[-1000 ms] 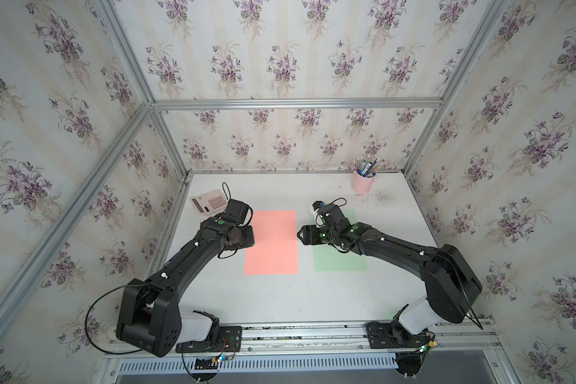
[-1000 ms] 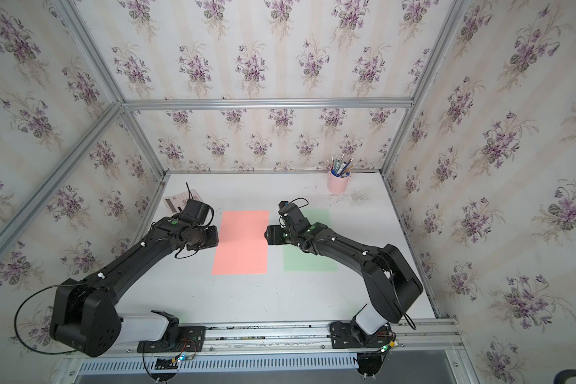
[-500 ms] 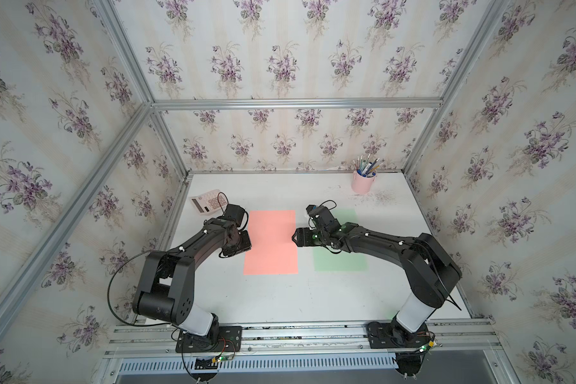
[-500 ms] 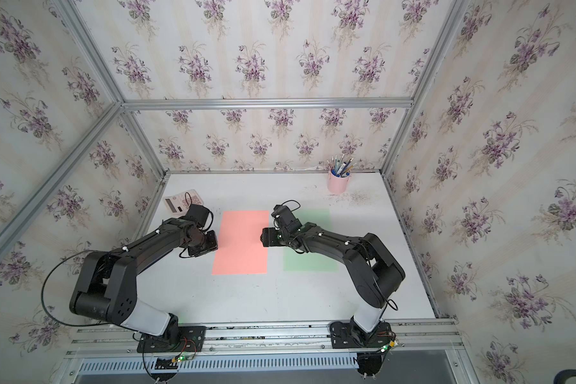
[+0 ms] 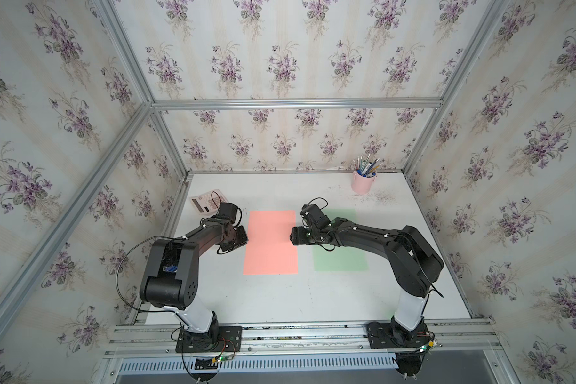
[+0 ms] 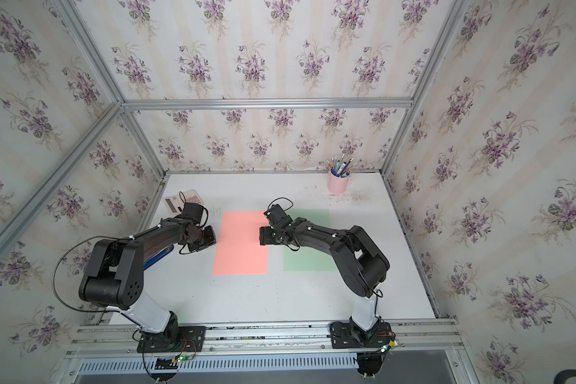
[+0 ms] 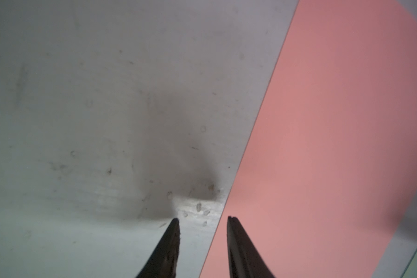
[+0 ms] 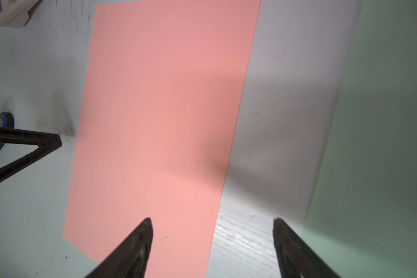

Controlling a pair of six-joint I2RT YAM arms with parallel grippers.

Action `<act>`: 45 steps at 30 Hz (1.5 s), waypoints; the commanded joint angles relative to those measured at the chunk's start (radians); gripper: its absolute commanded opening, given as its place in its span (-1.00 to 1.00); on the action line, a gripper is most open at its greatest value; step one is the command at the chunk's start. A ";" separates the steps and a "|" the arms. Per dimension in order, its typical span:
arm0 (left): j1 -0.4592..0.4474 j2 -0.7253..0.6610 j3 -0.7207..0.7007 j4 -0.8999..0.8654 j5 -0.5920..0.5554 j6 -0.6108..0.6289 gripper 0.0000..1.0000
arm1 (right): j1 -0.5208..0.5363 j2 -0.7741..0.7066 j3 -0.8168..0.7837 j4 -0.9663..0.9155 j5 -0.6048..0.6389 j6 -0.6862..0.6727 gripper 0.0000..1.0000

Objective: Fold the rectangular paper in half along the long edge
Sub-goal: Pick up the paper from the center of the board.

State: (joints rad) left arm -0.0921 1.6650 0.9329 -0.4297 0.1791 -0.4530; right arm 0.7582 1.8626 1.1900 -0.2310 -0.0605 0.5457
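Left gripper, jaws parted and empty, straddles the left long edge of the pink paper; right gripper, jaws spread wide, straddles its right long edge. It lies flat, unfolded, on the table. Green sheet lies right of it; pen cup stands beyond.

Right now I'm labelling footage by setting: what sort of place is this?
Likely a robot test cell dressed like a home, not a real room: floral wallpaper panels in an aluminium frame, a left arm and right arm bolted to a metal rail, and a white table with a pink paper.
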 commanded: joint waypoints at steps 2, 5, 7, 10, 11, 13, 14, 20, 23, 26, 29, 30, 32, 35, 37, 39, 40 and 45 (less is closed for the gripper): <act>0.003 0.029 0.034 0.018 0.034 0.034 -0.29 | 0.000 0.022 0.026 -0.045 0.015 -0.017 0.59; 0.008 0.056 0.058 0.004 0.048 0.048 -0.27 | 0.000 0.030 0.031 -0.039 -0.005 -0.026 0.59; 0.012 0.075 0.076 -0.015 0.057 0.051 -0.27 | -0.002 0.037 0.035 -0.037 -0.022 -0.033 0.59; 0.015 0.090 0.085 -0.031 0.061 0.051 -0.26 | -0.006 0.045 0.040 -0.031 -0.056 -0.040 0.61; 0.015 0.094 0.090 -0.039 0.058 0.051 -0.26 | -0.008 0.046 0.039 -0.027 -0.064 -0.041 0.60; 0.017 0.099 0.094 -0.051 0.060 0.053 -0.26 | -0.014 0.052 0.036 -0.019 -0.084 -0.039 0.61; 0.016 0.101 0.093 -0.056 0.060 0.054 -0.26 | -0.016 0.054 0.033 -0.013 -0.093 -0.038 0.61; 0.011 0.111 0.079 -0.062 0.080 0.051 -0.30 | -0.017 0.071 0.028 -0.003 -0.134 -0.029 0.61; 0.005 0.123 0.081 -0.065 0.087 0.055 -0.35 | -0.017 0.081 0.034 -0.013 -0.142 -0.032 0.61; -0.003 0.134 0.083 -0.069 0.091 0.057 -0.43 | -0.017 0.083 0.034 -0.016 -0.151 -0.031 0.61; -0.010 0.144 0.084 -0.078 0.091 0.058 -0.47 | -0.017 0.087 0.037 -0.017 -0.155 -0.031 0.61; -0.010 0.147 0.087 -0.080 0.092 0.060 -0.48 | -0.017 0.089 0.037 -0.017 -0.157 -0.032 0.61; -0.013 0.153 0.090 -0.086 0.088 0.059 -0.51 | -0.017 0.094 0.039 -0.017 -0.159 -0.032 0.61; -0.015 0.165 0.101 -0.106 0.079 0.060 -0.55 | -0.017 0.107 0.046 -0.021 -0.170 -0.029 0.62; -0.017 0.163 0.100 -0.112 0.070 0.058 -0.58 | -0.016 0.117 0.052 -0.024 -0.176 -0.027 0.62; -0.017 0.162 0.097 -0.114 0.069 0.061 -0.58 | -0.016 0.121 0.052 -0.015 -0.185 -0.024 0.62; -0.017 0.161 0.096 -0.115 0.066 0.058 -0.58 | -0.016 0.124 0.053 -0.014 -0.188 -0.024 0.62; -0.019 0.164 0.099 -0.123 0.060 0.058 -0.52 | -0.017 0.136 0.067 -0.016 -0.196 -0.022 0.62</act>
State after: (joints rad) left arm -0.1043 1.8069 1.0443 -0.4637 0.2424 -0.4015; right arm 0.7403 1.9842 1.2541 -0.2077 -0.2501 0.5198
